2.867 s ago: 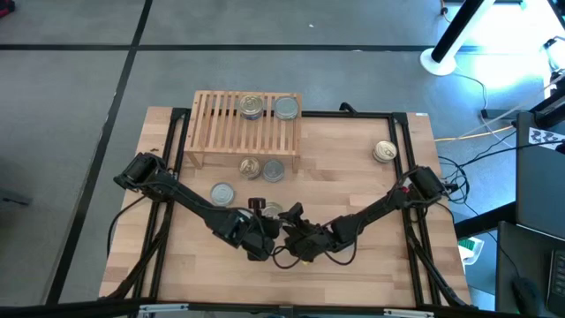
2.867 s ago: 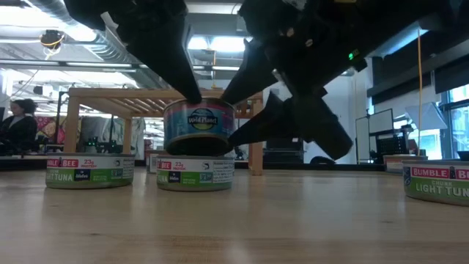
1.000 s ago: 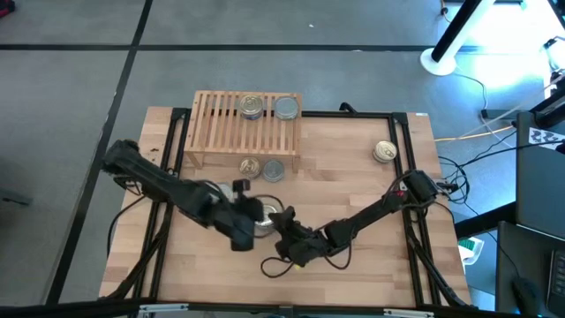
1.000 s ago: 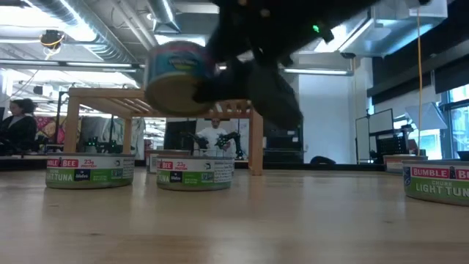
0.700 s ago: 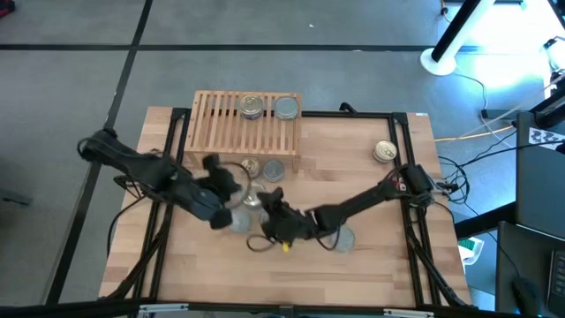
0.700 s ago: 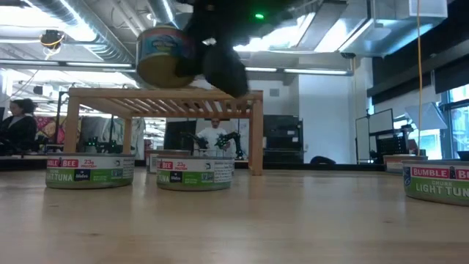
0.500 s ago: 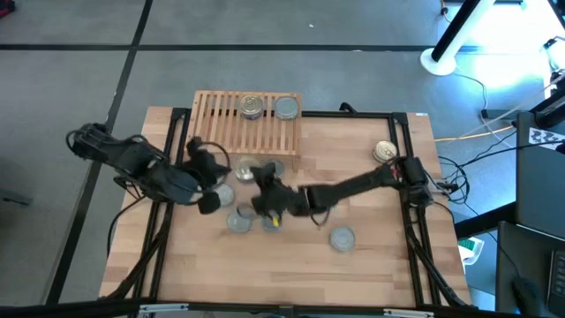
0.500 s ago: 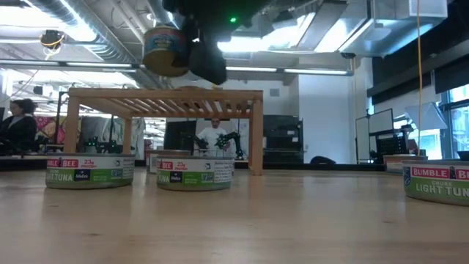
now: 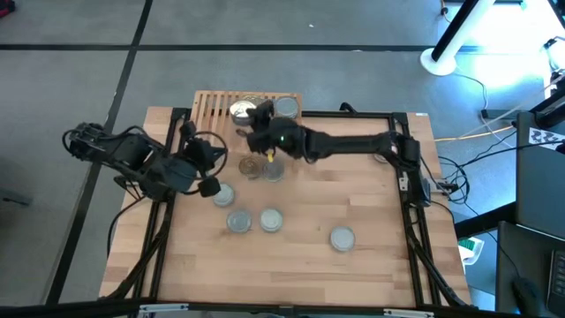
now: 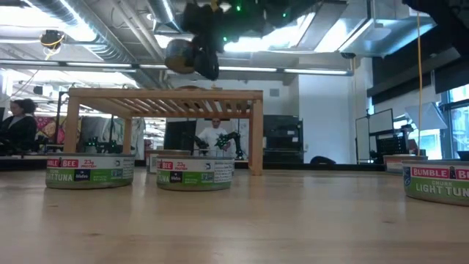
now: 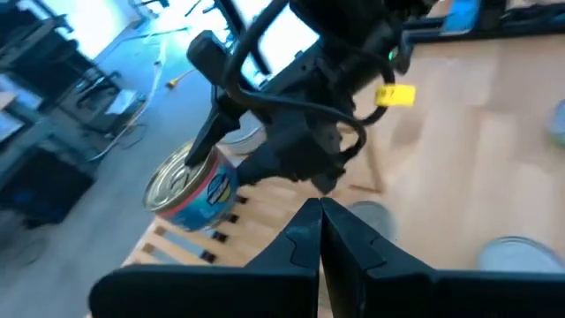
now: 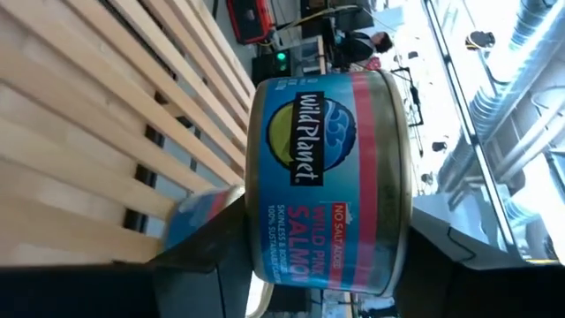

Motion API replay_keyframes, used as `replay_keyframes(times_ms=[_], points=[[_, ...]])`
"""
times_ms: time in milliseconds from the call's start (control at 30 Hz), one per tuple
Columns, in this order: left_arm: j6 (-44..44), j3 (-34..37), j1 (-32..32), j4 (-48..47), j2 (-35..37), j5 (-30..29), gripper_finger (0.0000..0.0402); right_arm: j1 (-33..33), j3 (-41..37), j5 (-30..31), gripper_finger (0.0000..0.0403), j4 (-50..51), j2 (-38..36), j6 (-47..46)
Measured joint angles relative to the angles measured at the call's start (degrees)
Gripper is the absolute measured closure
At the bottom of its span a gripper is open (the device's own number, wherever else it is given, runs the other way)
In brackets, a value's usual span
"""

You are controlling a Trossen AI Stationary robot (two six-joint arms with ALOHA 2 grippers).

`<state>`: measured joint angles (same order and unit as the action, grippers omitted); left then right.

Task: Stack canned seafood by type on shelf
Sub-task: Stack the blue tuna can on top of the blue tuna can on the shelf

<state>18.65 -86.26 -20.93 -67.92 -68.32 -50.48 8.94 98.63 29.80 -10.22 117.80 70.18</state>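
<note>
Holding a gold-lidded can [image 9: 240,111] over the shelf [image 9: 212,106] at desk's 12 o'clock, right end effector [image 9: 252,119] grips it; wrist view reads "Wild Planet salmon". Left end effector [image 11: 320,231] closed, empty.

The can [image 12: 331,181] in the right gripper [image 9: 250,124] has a gold lid and a blue-and-red label with a yellow-green oval and white lettering. The shelf [image 9: 210,110] is pale blond wood, its top striped by parallel slats with dark gaps. The table [image 9: 353,194] is light wood in long plank bands, edged by a black frame. Both arms are black; the right one carries a small yellow tag [image 11: 395,94] and a green light. Near cans [image 10: 90,171] wear white bands with red, green and blue blocks. Four silver-grey lids [image 9: 342,238] lie on the near table; a gold lid [image 9: 251,167] sits beside the shelf.
</note>
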Motion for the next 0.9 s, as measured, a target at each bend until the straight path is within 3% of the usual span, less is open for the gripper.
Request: replay_keyframes(times_ms=[200, 400, 667, 900], points=[[-2.6, 2.0, 8.4, 0.2, -0.1, 0.0, 0.04, 4.7, 0.0, -2.5, 0.0188, 0.2, 0.2, 0.6], [-6.7, 2.5, 17.1, 4.6, -1.1, 0.2, 0.04, 7.1, 0.0, -6.7, 0.0204, 0.8, 0.2, 0.3], [-14.9, 2.5, 26.2, 11.9, -4.8, 6.7, 0.04, 7.2, 0.0, -10.0, 0.0185, 1.4, 0.2, -1.4], [-21.6, 2.5, 32.6, 14.4, -9.8, 14.6, 0.0399, 7.2, 0.0, -10.6, 0.0202, 1.5, 0.3, -1.3]])
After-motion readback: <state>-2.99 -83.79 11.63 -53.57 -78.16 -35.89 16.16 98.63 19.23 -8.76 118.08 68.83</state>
